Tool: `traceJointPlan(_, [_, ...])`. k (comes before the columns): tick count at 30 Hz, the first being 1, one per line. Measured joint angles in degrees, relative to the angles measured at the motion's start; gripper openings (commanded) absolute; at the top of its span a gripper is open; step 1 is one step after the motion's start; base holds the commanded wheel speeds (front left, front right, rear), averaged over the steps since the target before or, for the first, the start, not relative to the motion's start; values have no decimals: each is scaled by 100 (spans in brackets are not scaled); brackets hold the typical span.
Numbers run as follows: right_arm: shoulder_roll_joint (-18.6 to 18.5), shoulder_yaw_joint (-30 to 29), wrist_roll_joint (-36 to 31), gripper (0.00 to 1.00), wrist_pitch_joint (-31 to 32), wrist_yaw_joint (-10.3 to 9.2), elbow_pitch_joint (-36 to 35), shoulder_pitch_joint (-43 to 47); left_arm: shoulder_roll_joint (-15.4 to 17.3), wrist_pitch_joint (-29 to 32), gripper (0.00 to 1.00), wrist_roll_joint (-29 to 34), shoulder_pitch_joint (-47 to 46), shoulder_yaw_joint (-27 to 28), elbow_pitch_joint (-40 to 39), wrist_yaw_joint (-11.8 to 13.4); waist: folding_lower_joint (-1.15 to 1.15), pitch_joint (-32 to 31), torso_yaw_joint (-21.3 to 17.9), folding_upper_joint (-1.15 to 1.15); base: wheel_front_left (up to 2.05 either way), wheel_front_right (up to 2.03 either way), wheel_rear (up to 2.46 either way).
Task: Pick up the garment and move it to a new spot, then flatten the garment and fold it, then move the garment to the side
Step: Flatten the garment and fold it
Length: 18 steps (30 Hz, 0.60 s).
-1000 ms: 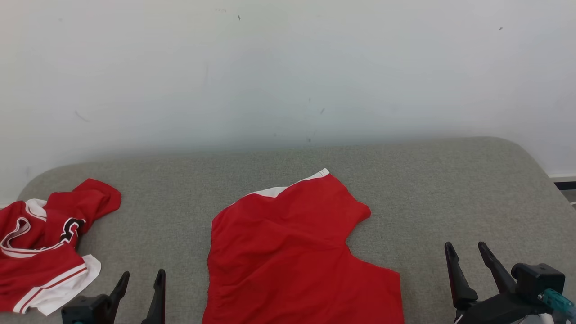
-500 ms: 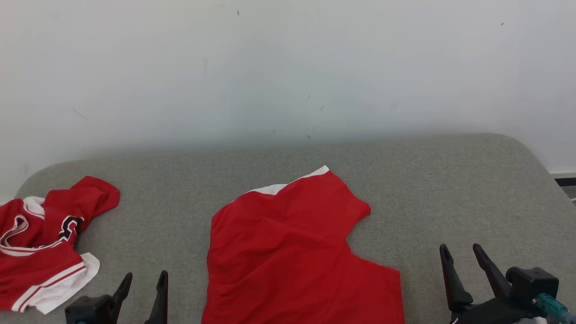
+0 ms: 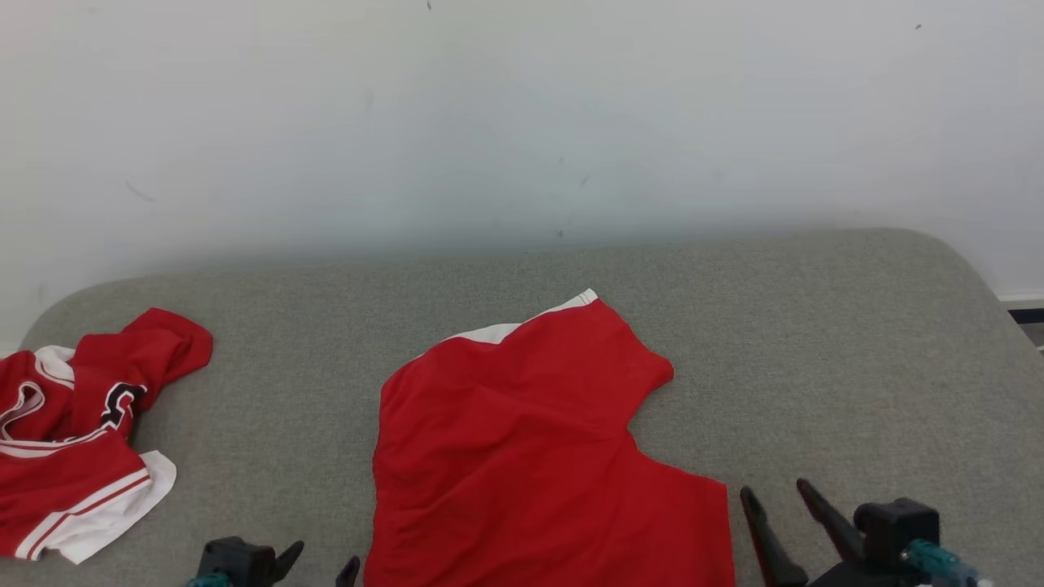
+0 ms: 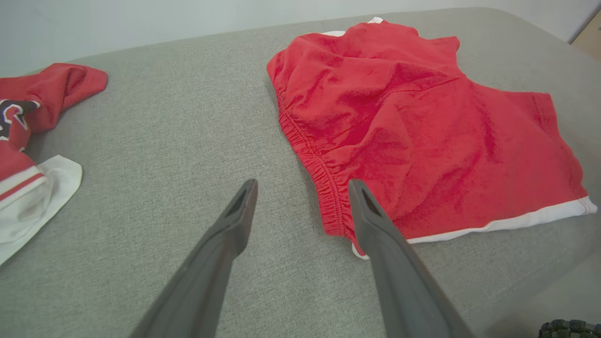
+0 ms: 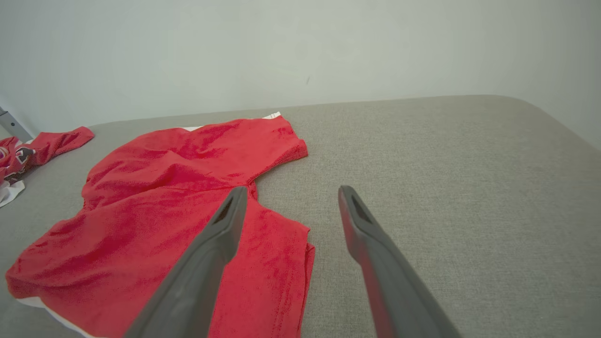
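The garment (image 3: 522, 456) is a pair of red shorts with white hem trim, lying spread in the middle of the grey padded surface (image 3: 816, 342). The garment (image 4: 413, 131) shows its gathered waistband in the left wrist view. My left gripper (image 3: 322, 558) hovers open just left of the garment's near corner, and the left gripper (image 4: 303, 185) has one finger over the waistband end. My right gripper (image 3: 775, 493) is open beside the garment's right edge. Above the garment (image 5: 178, 202), the right gripper (image 5: 292, 192) straddles that edge. Neither gripper holds anything.
A second red and white garment (image 3: 73, 440) lies crumpled at the surface's far left, also seen as a red heap (image 4: 28, 117) in the left wrist view. A pale wall (image 3: 522, 122) rises behind. Bare grey surface stretches to the right of the shorts.
The camera has tipped slightly, so everything sits a little higher. Both open grippers have drawn inward toward the shorts and sunk lower in the head view.
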Motion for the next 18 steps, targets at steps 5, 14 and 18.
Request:
traceJointPlan(5, [-10, 366, -80, 100, 563, 127, 101, 219, 177, 372, 100, 1, -116, -365, 350, -275, 0, 90, -26, -1, 0, 0, 0])
traceJointPlan(14, [56, 815, -93, 100, 1260, 196, 133, 367, 359, 661, 100, -13, -649, -839, 840, -322, 0, 249, -133, 0, 0, 0, 0])
traceJointPlan(18, [56, 856, -151, 100, 1446, 193, 112, 380, 359, 697, 100, -73, -688, -1049, 1027, -322, 1, 318, -199, 0, 0, 0, 0])
